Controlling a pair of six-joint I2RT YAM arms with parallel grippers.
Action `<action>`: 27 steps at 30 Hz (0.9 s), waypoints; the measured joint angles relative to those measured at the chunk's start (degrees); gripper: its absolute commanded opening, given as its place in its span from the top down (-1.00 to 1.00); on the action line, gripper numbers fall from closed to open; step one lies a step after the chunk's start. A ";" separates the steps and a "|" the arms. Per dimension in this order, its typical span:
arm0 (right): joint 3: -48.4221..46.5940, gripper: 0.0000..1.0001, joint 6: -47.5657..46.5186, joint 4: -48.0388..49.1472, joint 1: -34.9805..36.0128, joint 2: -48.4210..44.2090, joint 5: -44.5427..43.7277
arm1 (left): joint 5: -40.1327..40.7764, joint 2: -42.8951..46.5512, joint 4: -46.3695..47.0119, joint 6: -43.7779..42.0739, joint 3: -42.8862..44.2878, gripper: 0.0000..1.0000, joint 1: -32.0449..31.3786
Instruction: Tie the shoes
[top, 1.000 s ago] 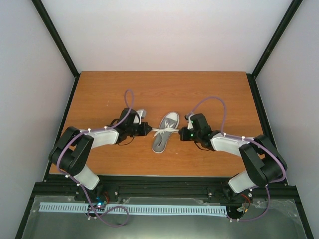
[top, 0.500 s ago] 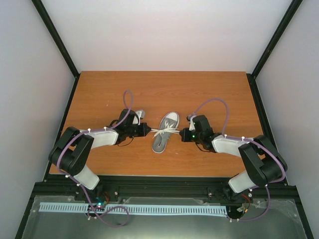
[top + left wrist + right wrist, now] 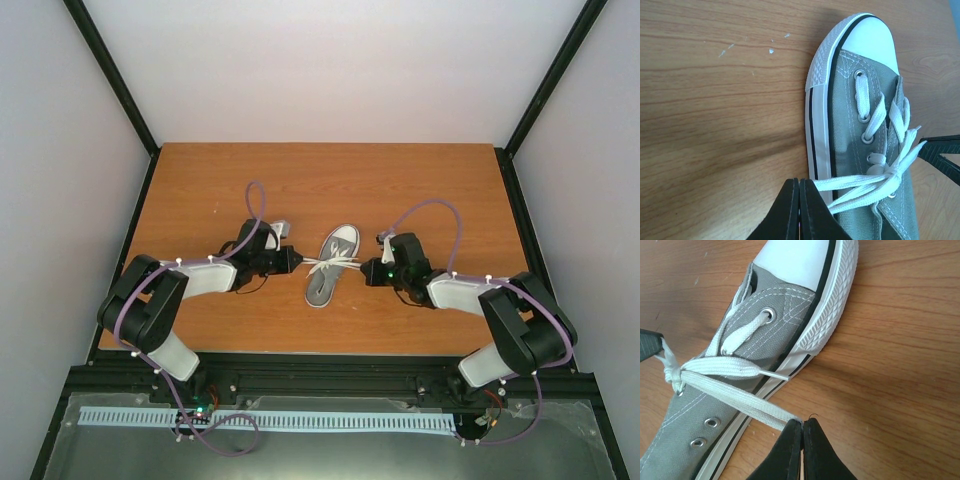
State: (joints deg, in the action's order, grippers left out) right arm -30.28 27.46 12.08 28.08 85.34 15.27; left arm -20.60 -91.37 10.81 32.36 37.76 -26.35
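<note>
The brown wooden table (image 3: pixel 200 190) was framed by black posts and white walls, with open wood toward 12 o'clock and along both side edges. Both black-and-white arms lay low, elbows bent outward and forearms reaching inward. The small grey canvas sneaker (image 3: pixel 326 280) sat near the table's middle, well apart from every edge, its white toe cap toward 1 o'clock and its heel toward 7. The left gripper (image 3: pixel 297 260) came in from the sneaker's 9 o'clock and the right gripper (image 3: pixel 367 268) from its 3 o'clock. Each had its fingers pinched together on a strand of the white laces (image 3: pixel 890 172), drawn taut sideways from a knot over the tongue.
</note>
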 measured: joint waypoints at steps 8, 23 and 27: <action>0.31 -0.59 -2.47 -2.32 -1.44 -2.99 2.93 | -0.63 2.82 0.02 -2.71 -1.01 -0.56 1.36; -4.81 -1.00 -7.76 -10.14 -8.85 -16.17 0.33 | -0.44 14.56 -3.91 -7.06 1.88 -0.88 8.13; -4.96 -1.00 -7.98 -10.23 -19.91 -17.81 -1.31 | -1.09 17.38 -3.54 -5.44 1.53 -0.93 22.53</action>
State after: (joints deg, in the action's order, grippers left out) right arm -35.24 19.49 1.85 8.16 67.53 13.96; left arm -21.69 -74.00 7.27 26.92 39.29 -3.81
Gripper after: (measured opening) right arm 1.000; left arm 0.944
